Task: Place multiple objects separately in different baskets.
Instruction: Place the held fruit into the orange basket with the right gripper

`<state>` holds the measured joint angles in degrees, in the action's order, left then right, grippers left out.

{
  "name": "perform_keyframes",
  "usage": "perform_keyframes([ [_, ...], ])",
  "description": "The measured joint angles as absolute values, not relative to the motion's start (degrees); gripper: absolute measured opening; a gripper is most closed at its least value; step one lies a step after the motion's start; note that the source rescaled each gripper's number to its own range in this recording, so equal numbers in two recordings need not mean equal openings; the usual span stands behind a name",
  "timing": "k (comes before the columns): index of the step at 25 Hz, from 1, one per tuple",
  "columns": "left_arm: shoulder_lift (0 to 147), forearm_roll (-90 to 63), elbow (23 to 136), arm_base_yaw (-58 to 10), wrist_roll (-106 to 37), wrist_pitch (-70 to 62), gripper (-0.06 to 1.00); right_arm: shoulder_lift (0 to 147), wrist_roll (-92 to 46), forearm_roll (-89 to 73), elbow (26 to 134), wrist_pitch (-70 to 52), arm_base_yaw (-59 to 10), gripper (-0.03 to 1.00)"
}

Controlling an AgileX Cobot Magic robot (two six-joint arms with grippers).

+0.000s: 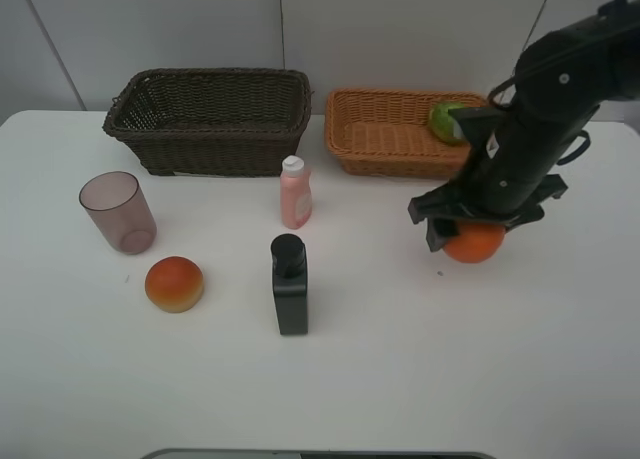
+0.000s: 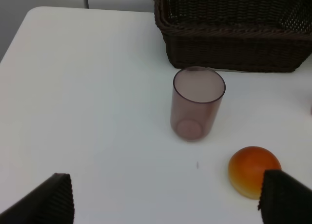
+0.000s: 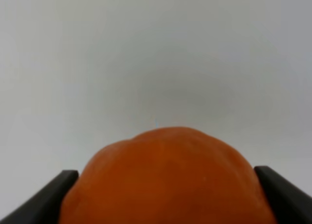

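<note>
The right claw [image 1: 470, 234] stands over the orange [image 1: 474, 245], its two fingers pressed on both sides of the fruit, so it looks clamped on it, lifted clear of the tabletop [image 1: 400, 359]. I think it is best to carry the fruit over the near wall of the light basket [image 1: 370, 164], beside the lime [image 1: 447, 121] lying there. The pink bottle [image 1: 295, 194] and black bottle [image 1: 290, 289] stand well apart. The left claw [image 2: 168, 197] is wide apart, empty, near the purple cup [image 2: 197, 104].
</note>
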<state>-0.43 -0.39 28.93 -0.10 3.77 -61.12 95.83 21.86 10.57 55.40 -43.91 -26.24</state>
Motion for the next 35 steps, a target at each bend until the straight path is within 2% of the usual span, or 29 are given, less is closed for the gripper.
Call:
perform_keyframes([
  [9,-0.43,-0.39,28.93,-0.1,3.77,-61.12,0.98,98.5,19.19,11.75,73.07,-44.13,-22.51,0.58],
  [21,-0.43,-0.39,28.93,-0.1,3.77,-61.12,0.98,115.16,14.5,11.74,94.32,-44.35,-19.53,0.58],
  [25,-0.43,-0.39,28.93,-0.1,3.77,-61.12,0.98,120.02,14.5,11.74,97.72,-42.25,-19.47,0.58],
  [35,-0.43,-0.39,28.93,-0.1,3.77,-61.12,0.98,126.36,14.48,11.74,98.08,-33.48,-19.47,0.58],
])
